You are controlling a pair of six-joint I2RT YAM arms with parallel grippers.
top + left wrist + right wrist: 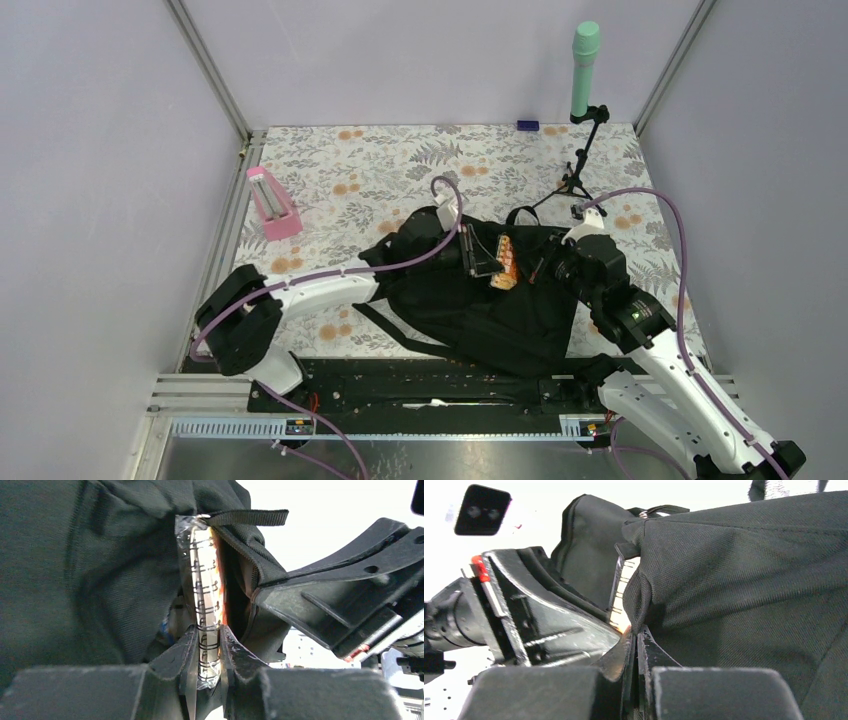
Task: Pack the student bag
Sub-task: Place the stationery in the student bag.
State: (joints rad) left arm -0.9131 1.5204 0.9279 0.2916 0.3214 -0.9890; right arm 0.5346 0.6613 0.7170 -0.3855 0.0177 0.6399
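Observation:
The student bag [480, 310], a large black fabric backpack, lies in the middle of the floral table. My left gripper [487, 257] is shut on a plastic-wrapped spiral notebook [207, 590] with an orange cover, held edge-on at the bag's opening. In the left wrist view the wire spine runs up from between my left gripper [207, 640] toward the bag [100, 570]. My right gripper [636, 640] is shut, pinching a fold of the bag's fabric [749, 580] at the rim of the opening. The notebook [621, 587] shows just left of that fold. How far in it reaches is hidden.
A pink stand [272, 203] sits at the left of the floral cloth [350, 170]. A mint-green cylinder [584, 70] on a small black tripod [578, 170] stands at the back right. A small blue block [527, 125] lies by the back wall. Bag straps trail toward the near left.

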